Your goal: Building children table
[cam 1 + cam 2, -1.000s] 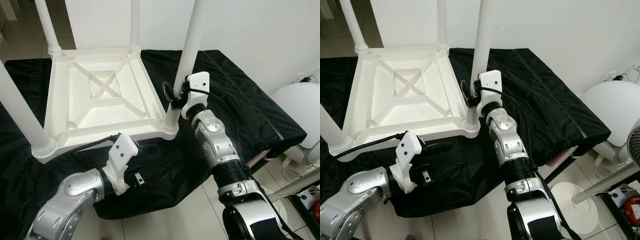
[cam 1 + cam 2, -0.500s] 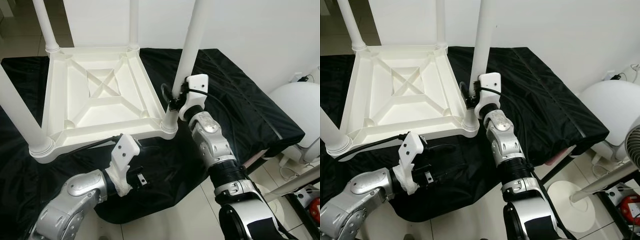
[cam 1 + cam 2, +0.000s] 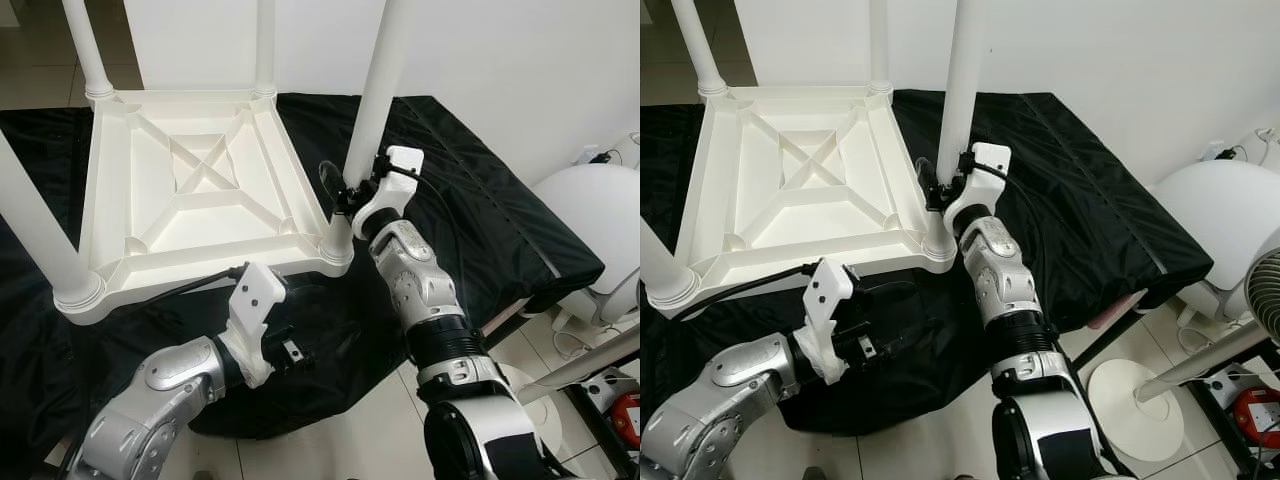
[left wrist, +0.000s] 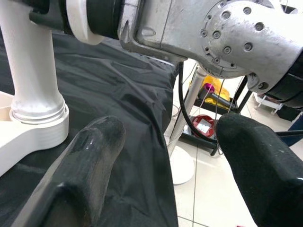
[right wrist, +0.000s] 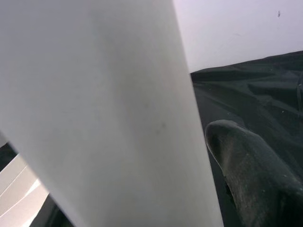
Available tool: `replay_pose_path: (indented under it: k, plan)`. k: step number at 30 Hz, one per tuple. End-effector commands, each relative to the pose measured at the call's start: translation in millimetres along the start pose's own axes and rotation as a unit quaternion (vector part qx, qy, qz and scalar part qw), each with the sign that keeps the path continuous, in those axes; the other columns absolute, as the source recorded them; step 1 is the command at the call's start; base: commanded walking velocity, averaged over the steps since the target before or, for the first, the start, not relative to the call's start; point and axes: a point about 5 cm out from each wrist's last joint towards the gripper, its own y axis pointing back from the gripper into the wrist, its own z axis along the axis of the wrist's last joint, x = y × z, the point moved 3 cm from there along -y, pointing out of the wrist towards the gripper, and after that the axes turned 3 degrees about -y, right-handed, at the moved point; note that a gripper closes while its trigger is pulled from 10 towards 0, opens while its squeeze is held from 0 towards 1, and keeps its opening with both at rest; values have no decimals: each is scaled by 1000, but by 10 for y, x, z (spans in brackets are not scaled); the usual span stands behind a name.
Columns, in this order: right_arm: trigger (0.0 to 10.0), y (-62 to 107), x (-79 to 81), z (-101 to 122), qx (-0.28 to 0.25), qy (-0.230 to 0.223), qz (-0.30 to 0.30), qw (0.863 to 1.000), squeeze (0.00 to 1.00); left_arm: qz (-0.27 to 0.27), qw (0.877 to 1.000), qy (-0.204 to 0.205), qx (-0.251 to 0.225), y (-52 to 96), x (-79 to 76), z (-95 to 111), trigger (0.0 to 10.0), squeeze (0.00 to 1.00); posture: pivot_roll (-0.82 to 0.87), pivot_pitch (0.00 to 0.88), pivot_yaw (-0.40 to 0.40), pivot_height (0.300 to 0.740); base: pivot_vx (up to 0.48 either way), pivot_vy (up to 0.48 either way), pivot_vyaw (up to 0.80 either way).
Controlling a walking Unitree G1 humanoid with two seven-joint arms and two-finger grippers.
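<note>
One white table leg [image 3: 372,110] sits clamped within the right end effector [image 3: 345,192].

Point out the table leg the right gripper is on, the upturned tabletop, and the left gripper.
table leg [image 3: 378,95], left eye view, mid shaft
tabletop [image 3: 205,172], left eye view, centre cross rib
left gripper [image 3: 880,290], right eye view, between fingertips

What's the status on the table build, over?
Right claw shut on near-right round white plastic leg just above its socket. Left claw open, empty, over black cloth. Upturned white plastic tabletop carries four legs. Nothing in the way.
</note>
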Motion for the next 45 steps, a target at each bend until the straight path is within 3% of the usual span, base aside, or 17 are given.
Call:
replay_pose_path:
  k: [1,4,5,6,9,10,14,18,20,21,22,25,28,30,34,39,45]
  plan:
    - [10000,6,-32,-21,8,-25,-10,1000,0,-3,1000,1,-4,-23,-19,32,10000,0,56,95,-113,740,0,0,0]
    - [10000,17,-37,-36,10,-57,-16,998,0,0,1000,1,-8,-40,-15,46,10000,0,54,104,-117,740,0,0,0]
    - [10000,27,-55,-40,9,-99,-23,995,0,1,1000,4,-13,-70,-24,63,10000,0,53,109,-118,740,0,0,0]
    - [10000,27,-55,-40,9,-99,-23,995,0,1,1000,4,-13,-70,-24,63,10000,0,53,109,-118,740,0,0,0]
    - [10000,44,-99,-44,6,-158,-34,987,0,2,1000,7,-19,-118,-43,74,10000,0,53,112,-119,740,0,0,0]
    - [10000,44,-99,-44,6,-158,-34,987,0,2,1000,7,-19,-118,-43,74,10000,0,53,112,-119,740,0,0,0]
    - [10000,99,-186,-45,-3,-237,-40,971,0,3,1000,7,-31,-242,-75,105,10000,0,50,117,-114,740,0,0,0]
    - [10000,190,-273,-60,-16,-375,-16,927,0,4,999,12,-47,-352,-86,162,10000,0,43,120,-108,740,0,0,0]
    - [10000,248,-352,-95,-22,-407,-14,913,0,0,999,15,-50,-376,-102,174,10000,0,38,121,-105,740,0,0,0]
    - [10000,248,-352,-95,-22,-407,-14,913,0,0,999,15,-50,-376,-102,174,10000,0,38,121,-105,740,0,0,0]
    - [10000,332,-461,-176,-28,-454,-14,890,0,-4,998,18,-52,-398,-116,184,10000,0,38,121,-104,740,0,0,0]
    - [10000,451,-590,-264,-42,-506,-11,862,0,-4,998,18,-54,-418,-115,194,10000,0,39,122,-104,740,0,0,0]
    - [10000,721,-833,-545,-59,-567,-24,821,0,-5,998,17,-61,-446,-124,223,10000,0,44,128,-104,740,0,0,0]
    - [10000,721,-833,-545,-59,-567,-24,821,0,-5,998,17,-61,-446,-124,223,10000,0,44,128,-104,740,0,0,0]
    - [10000,998,-1027,-884,-64,-612,-76,784,0,-2,998,19,-66,-475,-128,245,10000,0,49,134,-105,740,0,0,0]
    - [10000,1040,-989,-962,-50,-598,-78,796,0,-1,998,20,-67,-481,-128,243,10000,0,51,134,-105,740,0,0,0]
    - [10000,1155,-1016,-1040,-42,-611,-90,785,0,5,998,14,-68,-484,-92,251,10000,0,58,134,-108,740,0,0,0]
